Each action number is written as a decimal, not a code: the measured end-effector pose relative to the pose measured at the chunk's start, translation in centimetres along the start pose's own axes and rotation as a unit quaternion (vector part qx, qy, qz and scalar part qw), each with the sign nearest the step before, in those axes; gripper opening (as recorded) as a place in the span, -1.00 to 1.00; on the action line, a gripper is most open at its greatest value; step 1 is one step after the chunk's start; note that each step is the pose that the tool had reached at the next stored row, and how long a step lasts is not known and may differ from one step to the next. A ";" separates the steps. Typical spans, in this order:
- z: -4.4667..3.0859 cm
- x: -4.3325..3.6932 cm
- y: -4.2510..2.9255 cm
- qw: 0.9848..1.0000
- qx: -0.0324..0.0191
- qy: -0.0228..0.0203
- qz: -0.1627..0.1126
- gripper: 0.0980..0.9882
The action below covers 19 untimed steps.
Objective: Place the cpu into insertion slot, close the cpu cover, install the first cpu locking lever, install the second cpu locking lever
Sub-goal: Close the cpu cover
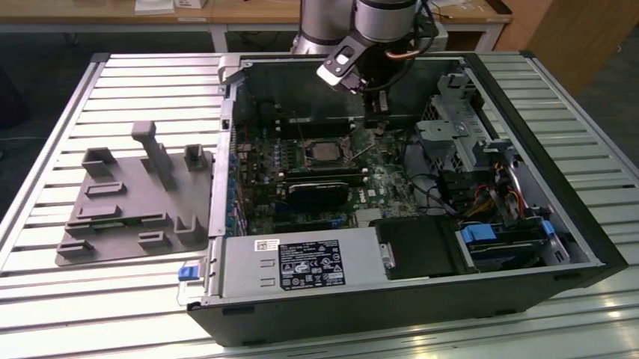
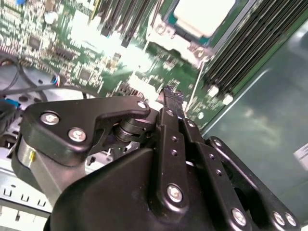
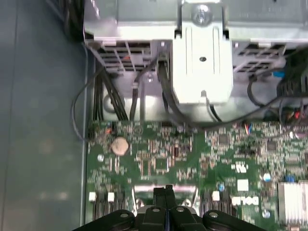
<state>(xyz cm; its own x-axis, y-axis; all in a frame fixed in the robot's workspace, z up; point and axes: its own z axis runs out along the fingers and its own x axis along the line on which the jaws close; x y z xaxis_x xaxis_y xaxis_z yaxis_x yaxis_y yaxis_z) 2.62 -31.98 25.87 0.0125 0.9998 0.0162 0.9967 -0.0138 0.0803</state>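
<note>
Hand [image 2: 169, 94] clenched on nothing, tips just beside the insertion slot [image 2: 179, 42] with the cpu [image 2: 204, 13] seated; skewed descent risks gouging the green board [image 3: 159, 144].

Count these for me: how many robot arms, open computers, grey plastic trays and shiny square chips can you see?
robot arm: 1
open computer: 1
grey plastic tray: 1
shiny square chip: 1
Total: 4
</note>
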 end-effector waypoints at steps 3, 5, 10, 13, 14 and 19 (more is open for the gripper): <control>0.08 0.01 1.00 1.000 0.001 0.000 0.000 -0.98; 0.15 0.02 1.62 1.000 0.002 0.000 0.000 -0.98; 0.67 0.02 2.43 1.000 0.005 0.000 0.000 -0.98; 1.22 0.01 2.63 1.000 0.006 0.000 0.000 -0.98; 1.40 0.01 2.68 1.000 0.007 0.000 0.000 -0.98; 2.03 0.00 2.86 1.000 0.009 0.000 0.000 -0.98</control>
<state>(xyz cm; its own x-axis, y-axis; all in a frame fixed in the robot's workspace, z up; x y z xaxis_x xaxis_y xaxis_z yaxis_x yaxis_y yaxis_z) 5.63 -31.99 24.08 0.0127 0.9998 0.0157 0.9979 -0.0137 0.0627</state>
